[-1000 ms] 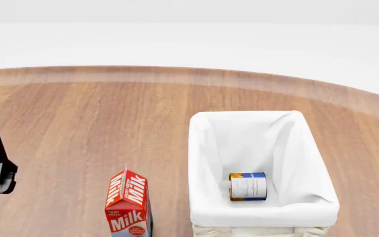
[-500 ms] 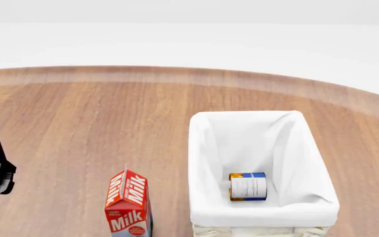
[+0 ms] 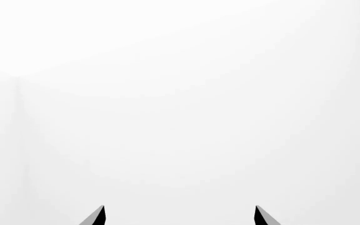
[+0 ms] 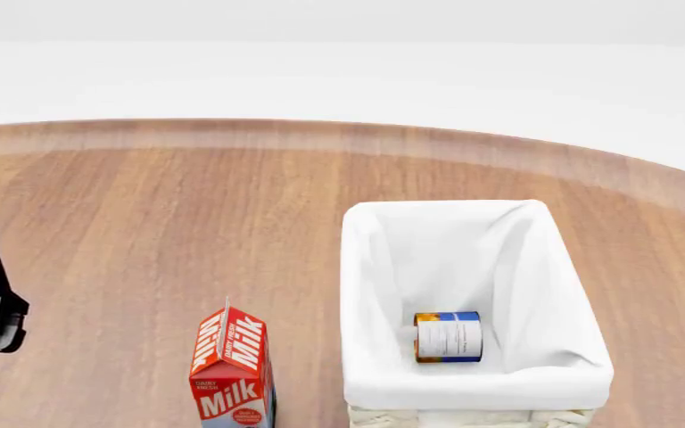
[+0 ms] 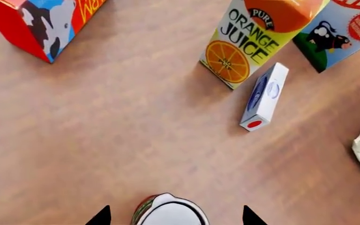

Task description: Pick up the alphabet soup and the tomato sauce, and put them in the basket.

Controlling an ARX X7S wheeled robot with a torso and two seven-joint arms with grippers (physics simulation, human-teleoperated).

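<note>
Soup can (image 4: pixel 448 336) lies on its side inside the basket (image 4: pixel 360 267), so the tomato sauce can (image 5: pixel 169 213) is the one left to fetch. It stands upright on the worktop (image 5: pixel 105 140), well apart from the orange juice carton (image 5: pixel 255 37), between the spread jaws of the right gripper (image 5: pixel 174 216). A filled steel can is stiff, fairly heavy and smooth-sided; I judge a firm squeeze across the label at mid-height safest, well below the lid rim. The left gripper (image 3: pixel 178 216) is spread too, holding nothing.
</note>
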